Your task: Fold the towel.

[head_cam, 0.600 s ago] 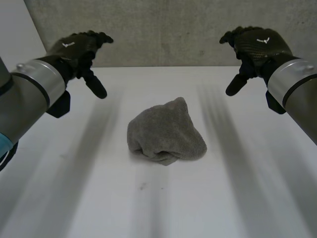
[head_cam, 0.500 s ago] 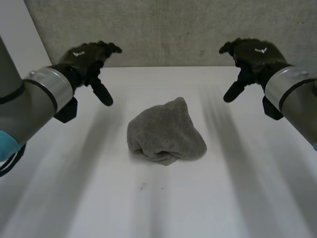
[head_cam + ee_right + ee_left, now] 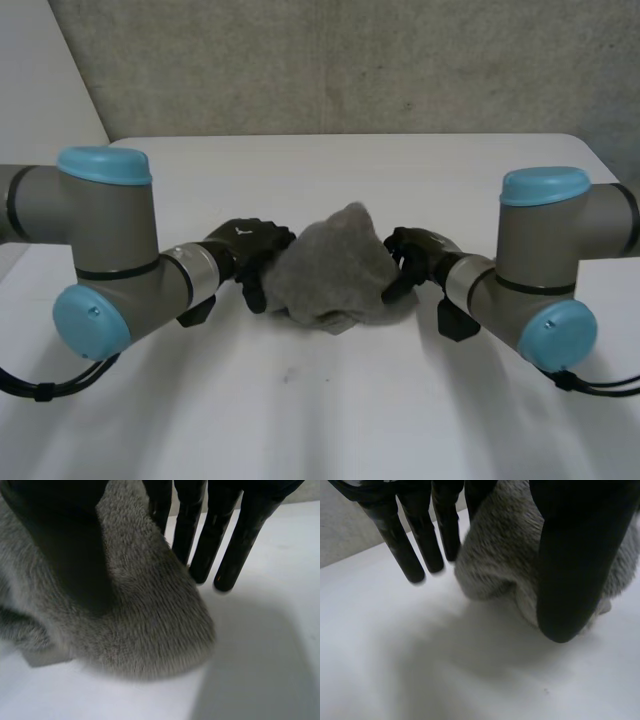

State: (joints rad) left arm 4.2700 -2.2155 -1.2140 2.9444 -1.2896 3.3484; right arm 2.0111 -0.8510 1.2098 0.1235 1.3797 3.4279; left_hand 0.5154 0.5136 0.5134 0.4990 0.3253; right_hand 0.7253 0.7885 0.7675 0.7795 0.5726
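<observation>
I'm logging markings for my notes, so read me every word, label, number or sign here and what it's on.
No readable words or numbers anywhere.
On the black left hand: a small white mark on its back, too small to read.
On the crumpled grey terry towel: no tag or print showing.

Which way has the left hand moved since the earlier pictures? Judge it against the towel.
Yes. The left hand has dropped inward from the table's far left to the towel's left side.
</observation>
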